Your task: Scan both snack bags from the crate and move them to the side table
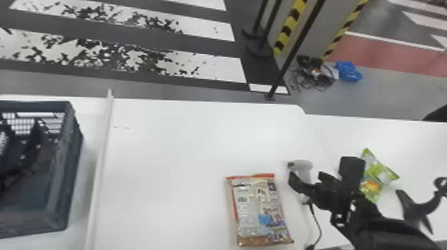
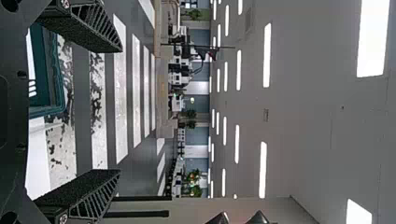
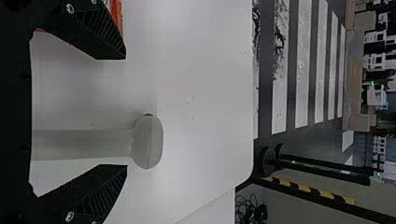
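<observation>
Right claw spread | scanner near | orange-edged bag (well off white ridge)

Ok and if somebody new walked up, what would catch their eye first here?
Probably the bright green, shiny snack bag on the white surface at right, partly behind the robot's black right arm. Next, the flat, orange-edged snack bag on the white table, left of the pale grey handheld scanner. Beyond, the bold black-and-white striped floor.

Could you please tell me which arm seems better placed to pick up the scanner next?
Right, I'd judge: the open right gripper faces the scanner from close by, while the left gripper points away across the room.
</observation>
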